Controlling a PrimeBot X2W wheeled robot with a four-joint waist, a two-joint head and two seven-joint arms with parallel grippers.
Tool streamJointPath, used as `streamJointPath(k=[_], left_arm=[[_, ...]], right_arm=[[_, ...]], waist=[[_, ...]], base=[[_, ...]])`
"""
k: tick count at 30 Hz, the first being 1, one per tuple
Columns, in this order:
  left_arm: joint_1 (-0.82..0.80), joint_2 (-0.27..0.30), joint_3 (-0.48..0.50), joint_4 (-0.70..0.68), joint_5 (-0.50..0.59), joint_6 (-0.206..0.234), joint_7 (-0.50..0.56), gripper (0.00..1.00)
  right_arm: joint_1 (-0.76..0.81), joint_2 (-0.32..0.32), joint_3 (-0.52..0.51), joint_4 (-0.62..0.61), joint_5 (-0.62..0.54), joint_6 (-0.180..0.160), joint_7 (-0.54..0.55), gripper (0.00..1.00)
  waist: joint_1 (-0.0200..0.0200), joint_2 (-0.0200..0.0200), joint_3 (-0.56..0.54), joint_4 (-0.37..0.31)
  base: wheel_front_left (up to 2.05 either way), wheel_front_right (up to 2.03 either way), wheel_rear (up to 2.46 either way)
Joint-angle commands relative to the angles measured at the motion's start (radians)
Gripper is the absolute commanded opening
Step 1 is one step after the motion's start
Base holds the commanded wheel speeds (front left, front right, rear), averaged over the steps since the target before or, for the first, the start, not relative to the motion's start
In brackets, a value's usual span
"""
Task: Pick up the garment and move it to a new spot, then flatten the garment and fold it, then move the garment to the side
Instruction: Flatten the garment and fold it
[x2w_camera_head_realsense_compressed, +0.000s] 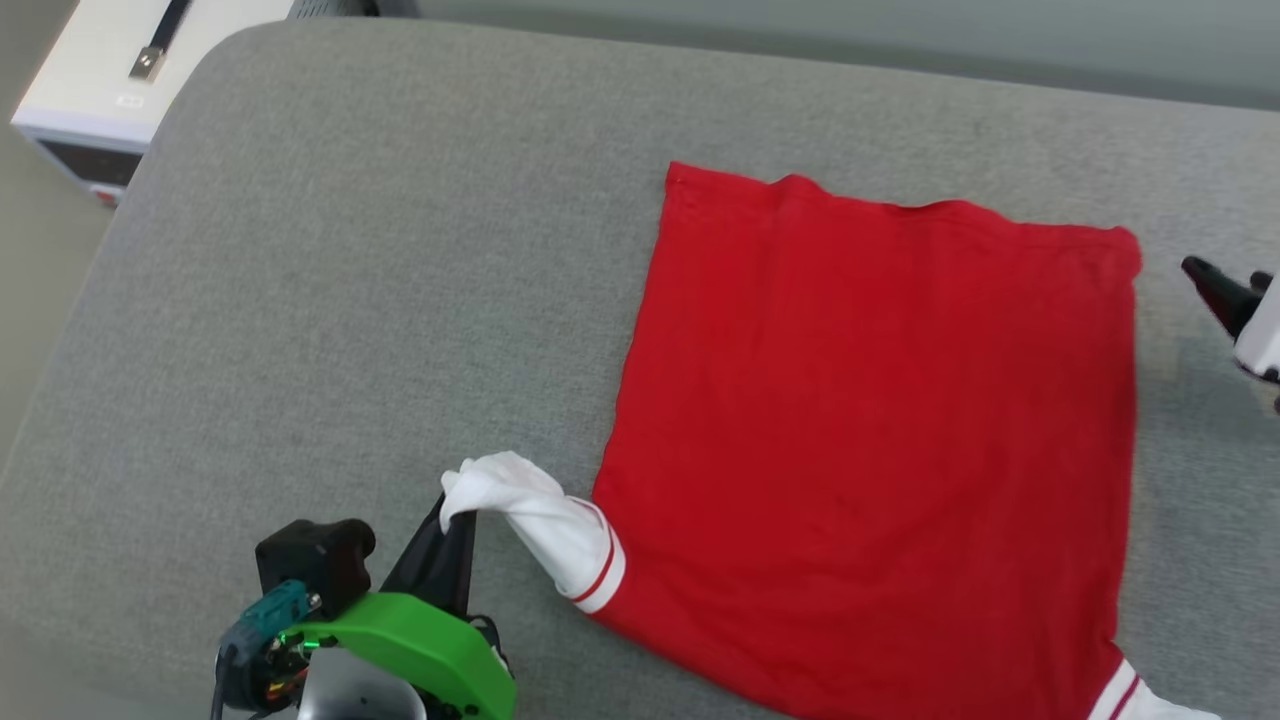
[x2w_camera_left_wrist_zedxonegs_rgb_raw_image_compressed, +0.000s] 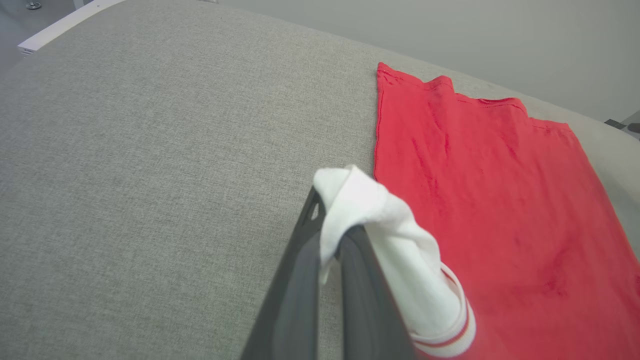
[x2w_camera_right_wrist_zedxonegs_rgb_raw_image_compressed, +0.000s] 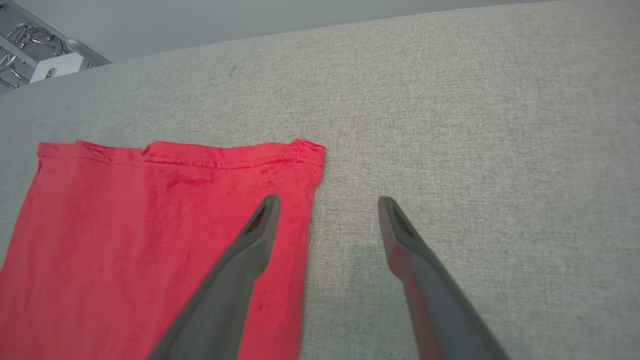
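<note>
The garment (x2w_camera_head_realsense_compressed: 870, 430) lies spread on the grey padded surface with its plain red back up, hem toward the far side. My left gripper (x2w_camera_head_realsense_compressed: 455, 515) is shut on the end of its white sleeve (x2w_camera_left_wrist_zedxonegs_rgb_raw_image_compressed: 360, 210), lifting that sleeve off the surface at the near left. The sleeve's red-and-white striped trim (x2w_camera_left_wrist_zedxonegs_rgb_raw_image_compressed: 450, 340) shows beside the fingers. My right gripper (x2w_camera_right_wrist_zedxonegs_rgb_raw_image_compressed: 327, 202) is open and holds nothing; it hovers over the garment's far right hem corner (x2w_camera_right_wrist_zedxonegs_rgb_raw_image_compressed: 305, 150), one finger above the red cloth, the other above bare surface. In the head view it shows at the right edge (x2w_camera_head_realsense_compressed: 1215, 285).
The grey padded surface (x2w_camera_head_realsense_compressed: 350, 300) runs wide to the left of the garment. A white box-shaped device (x2w_camera_head_realsense_compressed: 100, 90) stands off its far left corner. The other white sleeve (x2w_camera_head_realsense_compressed: 1150, 705) pokes out at the near right.
</note>
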Motion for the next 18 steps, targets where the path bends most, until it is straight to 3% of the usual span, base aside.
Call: streamJointPath(k=[1, 9, 17, 18], left_arm=[[-0.03, -0.011, -0.004, -0.004, 0.011, -0.008, -0.01, 0.0], [-0.073, -0.057, -0.03, 0.026, 0.016, -0.033, -0.035, 0.0], [-0.089, -0.082, -0.036, 0.061, 0.01, -0.049, -0.057, 0.0], [-0.09, -0.083, -0.035, 0.064, 0.009, -0.05, -0.058, 0.0]], right_arm=[[-0.039, -0.008, 0.017, 0.023, 0.007, -0.001, 0.029, 1.0], [-0.18, -0.03, 0.071, 0.137, -0.013, -0.001, 0.139, 1.0], [-0.17, -0.02, 0.074, 0.296, -0.033, -0.001, 0.298, 0.98], [-0.169, -0.018, 0.076, 0.302, -0.037, -0.001, 0.307, 0.46]], waist=[[-0.0001, 0.0, 0.065, 0.06], [-0.0001, 0.0, 0.14, 0.107], [-0.0001, 0.0, 0.164, 0.124], [-0.0001, 0.0, 0.164, 0.124]], base=[[0.0, 0.0, 0.0], [0.0, 0.0, 0.0], [0.0, 0.0, 0.0], [0.0, 0.0, 0.0]])
